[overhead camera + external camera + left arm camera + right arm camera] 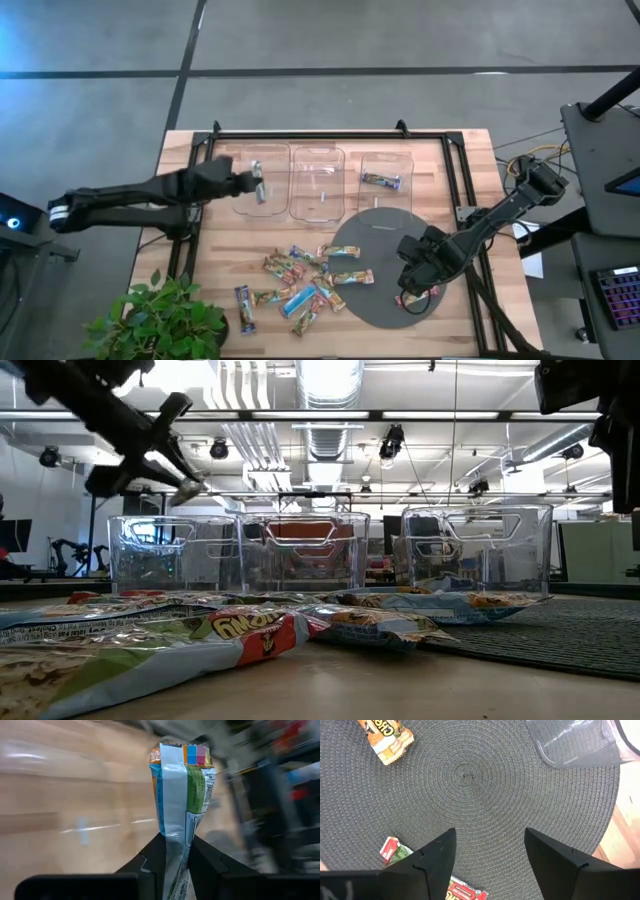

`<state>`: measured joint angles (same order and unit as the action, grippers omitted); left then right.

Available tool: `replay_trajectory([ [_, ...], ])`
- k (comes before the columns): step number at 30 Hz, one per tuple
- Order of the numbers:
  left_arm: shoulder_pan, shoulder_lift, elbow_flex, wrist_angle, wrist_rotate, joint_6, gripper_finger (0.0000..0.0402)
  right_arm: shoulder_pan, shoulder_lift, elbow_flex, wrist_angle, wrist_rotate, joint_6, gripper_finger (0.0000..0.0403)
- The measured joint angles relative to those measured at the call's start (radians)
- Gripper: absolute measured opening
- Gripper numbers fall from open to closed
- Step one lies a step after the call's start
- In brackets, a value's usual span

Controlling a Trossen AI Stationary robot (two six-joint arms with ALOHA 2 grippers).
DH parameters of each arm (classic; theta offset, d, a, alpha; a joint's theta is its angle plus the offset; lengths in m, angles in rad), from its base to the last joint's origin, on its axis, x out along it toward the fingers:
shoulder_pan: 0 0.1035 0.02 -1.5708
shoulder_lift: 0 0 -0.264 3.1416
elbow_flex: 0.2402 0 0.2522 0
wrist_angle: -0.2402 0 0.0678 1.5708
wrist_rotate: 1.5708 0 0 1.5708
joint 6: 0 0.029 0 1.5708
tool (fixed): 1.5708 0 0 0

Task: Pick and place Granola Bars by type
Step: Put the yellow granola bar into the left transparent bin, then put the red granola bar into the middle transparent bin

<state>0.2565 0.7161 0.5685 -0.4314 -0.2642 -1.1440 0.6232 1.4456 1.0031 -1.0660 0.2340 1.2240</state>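
- One granola bar (pixel 181 800), in a blue, white and green wrapper, is clamped by its lower end between the closed fingers (pixel 152 862) of the left gripper (pixel 256 184).
- It is held above the left bin (pixel 262 179), the nearest of three clear bins to the table's left edge.
- A second bar (pixel 381 181) is seen lying inside the right bin (pixel 385 176); the middle bin (pixel 318 182) stands between the two.
- A loose pile of bars (pixel 300 281) is spread near the table's front edge, left of a round dark mat (pixel 385 240).
- One bar (pixel 352 277) lies on the mat's left part, and a red-ended bar (pixel 395 851) lies just beside the right gripper (pixel 490 855).
- The right gripper is held low over the mat's front right part, fingers spread apart and holding nothing.
- A potted plant (pixel 160 320) is placed at the table's front left corner.
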Motion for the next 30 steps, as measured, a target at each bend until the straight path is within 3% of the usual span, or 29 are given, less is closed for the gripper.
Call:
replay_trajectory([
  [4, 0.001, 0.099, 0.130, -0.167, -0.030, 0.046, 0.0054, -0.017, 0.000, 0.000, 0.001, 0.001, -0.022, 0.0226],
  [9, 0.002, 0.220, 0.174, -0.157, -0.049, 0.135, 0.0058, -0.052, 0.000, 0.000, 0.025, -0.001, -0.079, 0.0226],
  [15, 0.002, 0.328, 0.171, -0.171, -0.043, 0.157, 0.0112, -0.060, -0.001, 0.003, 0.065, -0.024, -0.109, 0.0226],
  [22, -0.045, 0.306, 0.202, -0.156, -0.023, 0.240, 0.0158, -0.043, -0.001, 0.003, 0.074, -0.037, -0.121, 0.0226],
  [26, -0.148, 0.253, 0.264, -0.131, -0.009, 0.398, 0.0159, -0.043, -0.001, 0.003, 0.085, -0.037, -0.197, 0.0226],
  [30, -0.294, 0.237, 0.297, -0.117, 0.080, 0.563, 0.0159, -0.044, -0.001, 0.003, 0.085, -0.030, -0.301, 0.0226],
])
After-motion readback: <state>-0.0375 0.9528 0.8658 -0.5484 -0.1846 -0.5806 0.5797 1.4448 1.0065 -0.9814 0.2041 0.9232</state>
